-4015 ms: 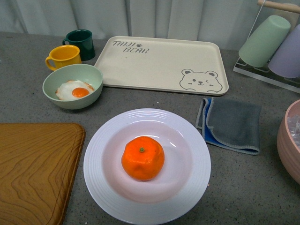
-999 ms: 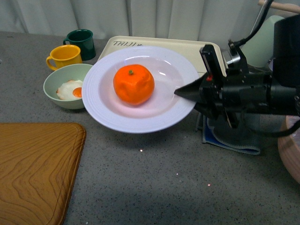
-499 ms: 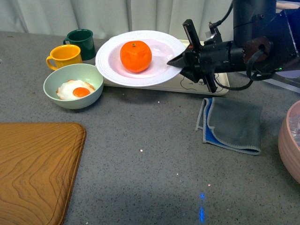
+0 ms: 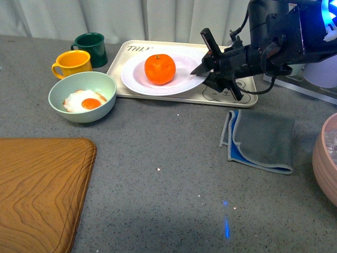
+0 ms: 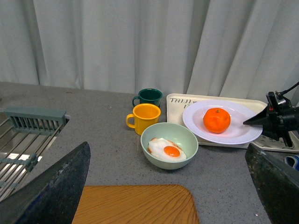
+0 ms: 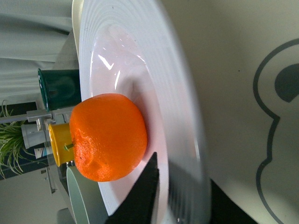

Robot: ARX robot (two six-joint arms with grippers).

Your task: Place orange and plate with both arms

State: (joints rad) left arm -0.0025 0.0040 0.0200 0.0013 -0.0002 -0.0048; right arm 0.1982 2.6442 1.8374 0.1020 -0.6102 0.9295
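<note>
The white ridged plate (image 4: 179, 79) sits low over the cream bear tray (image 4: 242, 89) at the back, with the orange (image 4: 160, 69) in its middle. My right gripper (image 4: 202, 70) is shut on the plate's right rim, reaching in from the right. In the right wrist view the orange (image 6: 108, 137) lies in the plate (image 6: 135, 60) and the black fingers (image 6: 145, 196) pinch the rim over the tray (image 6: 243, 70). The left wrist view shows the plate (image 5: 233, 135), the orange (image 5: 216, 120) and the right gripper (image 5: 254, 120) from afar. My left gripper (image 5: 168, 186) is open and empty, far back from them.
A pale green bowl (image 4: 105, 87) with a fried egg, a yellow mug (image 4: 71, 63) and a dark green mug (image 4: 90, 47) stand left of the tray. A wooden board (image 4: 37, 190) lies front left. A grey cloth (image 4: 260, 138) lies right, a pink bowl (image 4: 324, 158) at the right edge.
My right gripper lifted the plate with the orange from the near table, carried it back and lowered it onto the bear tray. The orange stayed on the plate.
</note>
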